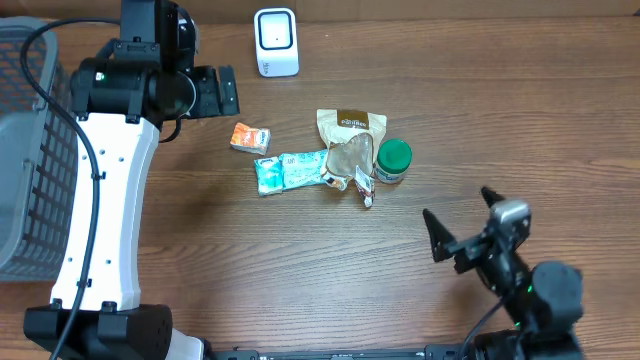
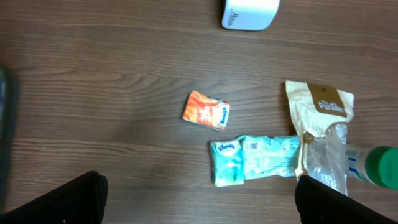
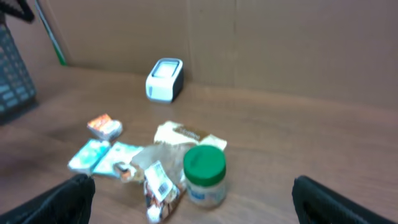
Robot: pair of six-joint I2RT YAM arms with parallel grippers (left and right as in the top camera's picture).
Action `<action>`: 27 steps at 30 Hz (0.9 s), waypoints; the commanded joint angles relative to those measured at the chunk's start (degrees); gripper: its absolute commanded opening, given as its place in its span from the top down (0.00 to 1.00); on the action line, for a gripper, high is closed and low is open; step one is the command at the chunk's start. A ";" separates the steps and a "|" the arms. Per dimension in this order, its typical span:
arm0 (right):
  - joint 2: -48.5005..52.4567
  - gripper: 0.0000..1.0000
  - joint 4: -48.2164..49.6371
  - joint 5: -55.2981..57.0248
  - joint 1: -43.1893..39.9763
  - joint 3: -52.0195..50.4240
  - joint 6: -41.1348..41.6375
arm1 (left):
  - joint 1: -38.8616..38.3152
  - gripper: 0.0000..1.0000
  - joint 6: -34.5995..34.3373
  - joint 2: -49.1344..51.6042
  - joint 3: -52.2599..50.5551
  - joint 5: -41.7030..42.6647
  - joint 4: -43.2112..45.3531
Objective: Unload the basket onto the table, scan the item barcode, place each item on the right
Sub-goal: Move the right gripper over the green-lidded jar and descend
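A white barcode scanner [image 1: 276, 42] stands at the back of the table. Several items lie in the middle: an orange packet [image 1: 250, 137], a teal tissue pack [image 1: 290, 170], a tan bag [image 1: 350, 125], a small wrapper showing a barcode [image 3: 160, 186] and a green-lidded jar [image 1: 392, 160]. My left gripper [image 1: 215, 92] hovers open just left of and above the orange packet [image 2: 206, 110], holding nothing. My right gripper [image 1: 460, 225] is open and empty at the front right, facing the jar [image 3: 204, 174].
A grey wire basket [image 1: 30, 150] fills the left edge. Cardboard walls rise behind the scanner [image 3: 165, 79]. Bare wood lies between the item cluster and my right gripper [image 3: 199, 208].
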 commanded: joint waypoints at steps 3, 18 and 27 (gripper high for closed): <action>22.58 0.00 -15.93 -1.03 -0.15 24.26 0.26 | 0.26 0.00 1.09 -0.92 1.07 -1.60 0.07; 68.83 0.00 -42.64 -2.54 0.04 65.81 1.79 | 1.95 0.00 8.70 -0.90 1.81 3.54 0.70; 76.19 0.20 -38.88 -5.09 0.74 65.75 2.08 | 9.88 0.00 9.70 -0.94 1.99 2.89 -0.28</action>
